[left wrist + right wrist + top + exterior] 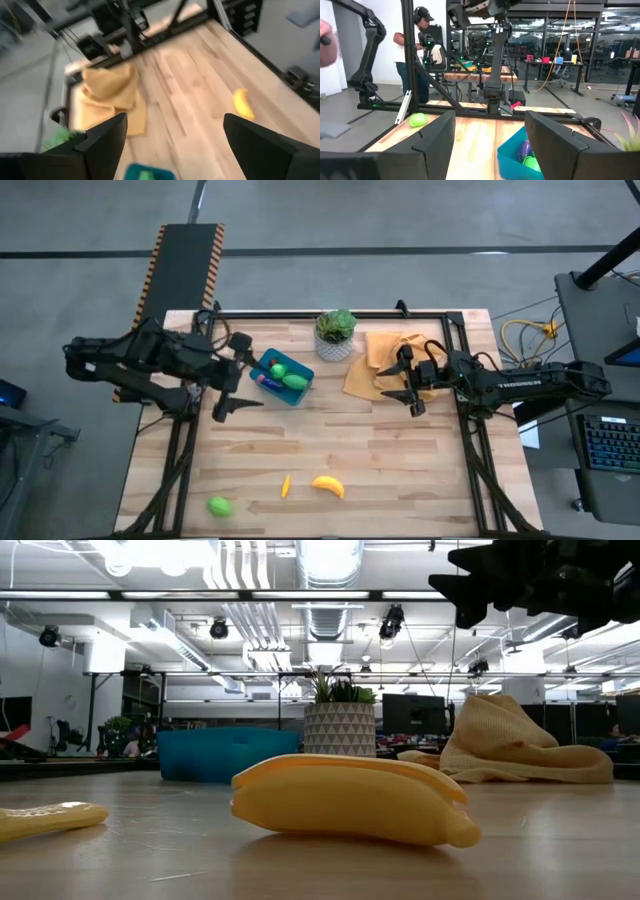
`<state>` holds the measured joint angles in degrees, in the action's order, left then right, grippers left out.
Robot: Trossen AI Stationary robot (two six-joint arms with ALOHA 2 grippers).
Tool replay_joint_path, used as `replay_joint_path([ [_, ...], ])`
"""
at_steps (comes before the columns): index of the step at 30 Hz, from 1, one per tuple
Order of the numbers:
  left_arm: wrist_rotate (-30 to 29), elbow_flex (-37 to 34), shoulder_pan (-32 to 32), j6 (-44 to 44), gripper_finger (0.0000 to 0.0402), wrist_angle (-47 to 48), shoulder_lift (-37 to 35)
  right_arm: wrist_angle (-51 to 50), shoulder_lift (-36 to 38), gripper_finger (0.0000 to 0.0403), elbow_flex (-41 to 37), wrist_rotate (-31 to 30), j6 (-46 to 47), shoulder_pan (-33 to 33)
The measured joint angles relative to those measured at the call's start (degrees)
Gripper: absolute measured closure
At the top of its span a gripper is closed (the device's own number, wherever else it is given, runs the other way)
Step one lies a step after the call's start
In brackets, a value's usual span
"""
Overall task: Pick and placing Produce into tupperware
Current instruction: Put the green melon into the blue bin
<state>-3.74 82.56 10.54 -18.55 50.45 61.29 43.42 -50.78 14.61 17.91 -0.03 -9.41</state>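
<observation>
On the wooden table (pixel 400 450) the counts run so: one blue-teal tupperware (pixel 285 376), one potted plant (pixel 336 334), one orange-yellow cloth (pixel 385 360), and, as far as the overhead view lets one count, five or six pieces of produce. Starting at the left, the left gripper (pixel 232 375) hangs just beside the tupperware's left side with its jaws spread wide and nothing between them; its wrist view shows the two dark fingers (pixel 102 140) far apart above the container's edge. Inside the tupperware lie two green pieces (pixel 286 375) and a purple one (pixel 266 380), with a small reddish bit beside it that is too small to name. A lone green fruit (pixel 219 505) sits near the front-left corner, close to the table edge. Farther right along the front lie a small orange-yellow piece (pixel 286 485) and a yellow banana (pixel 328 485), near each other but apart. The middle of the table between the tupperware and this front row is bare wood. The plant stands at the back edge, just right of the tupperware, and the cloth lies crumpled to its right. The right gripper (pixel 407 385) waits over the cloth's front edge, jaws parted and empty. Black frame rails border the back and both sides.
</observation>
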Motion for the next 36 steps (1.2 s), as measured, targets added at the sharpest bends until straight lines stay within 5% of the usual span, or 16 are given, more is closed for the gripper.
replay_joint_path([
  [6,-6.21,12.35,7.22,1.76,0.0087,13.83,9.68,0.20,0.00,0.0170,0.00,-0.14,-2.37,0.00],
  [12,-12.84,16.63,12.17,6.54,0.0087,20.63,14.76,0.42,0.00,0.0170,0.00,-5.26,-4.86,-0.02],
  [36,-4.18,15.04,22.01,39.65,0.0087,36.35,24.05,0.59,0.00,0.0172,0.00,-6.10,-4.59,-0.02],
])
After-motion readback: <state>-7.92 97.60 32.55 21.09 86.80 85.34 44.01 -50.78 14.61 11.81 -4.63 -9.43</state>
